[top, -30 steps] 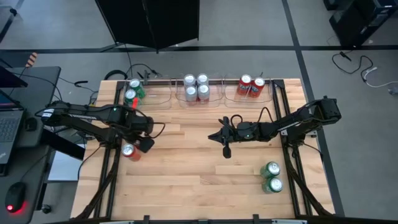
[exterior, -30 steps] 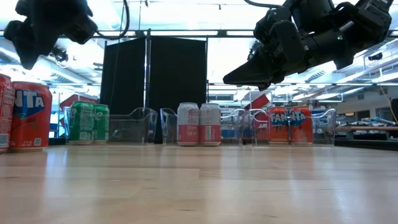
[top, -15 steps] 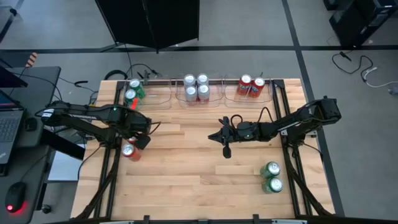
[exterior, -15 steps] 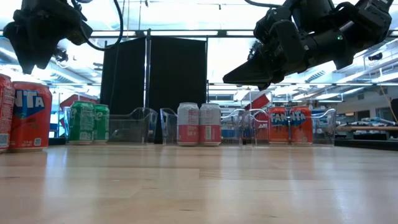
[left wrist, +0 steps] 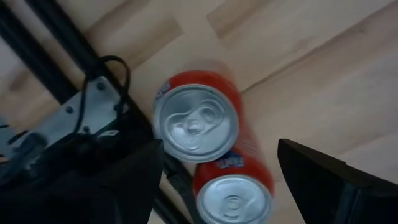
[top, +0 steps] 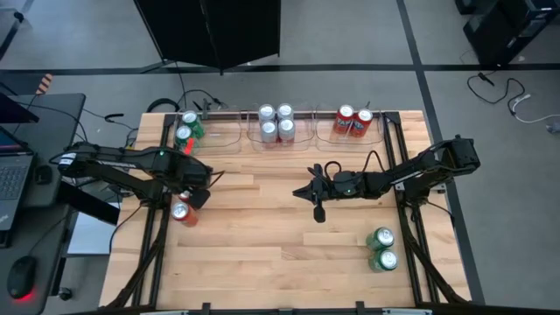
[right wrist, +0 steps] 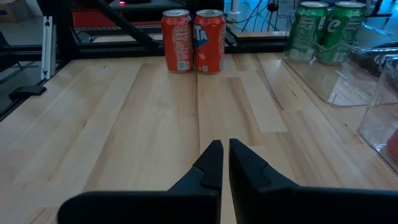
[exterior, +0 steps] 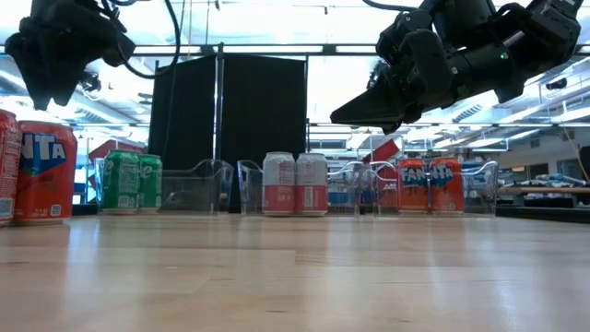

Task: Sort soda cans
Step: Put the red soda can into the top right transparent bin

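L claw hangs wide open, empty, over two red cans touching at counter left edge. R claw shut, empty, mid-counter. Risk: cans too close, so a finger may clip the neighbour & tip it.

arms: black, jointed | looped black cables | tapered dark fingers

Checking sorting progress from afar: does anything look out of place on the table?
Nothing is tipped or spilled. Four cans remain outside the trays: two red cans under the open left gripper, and two green cans at the near right corner.
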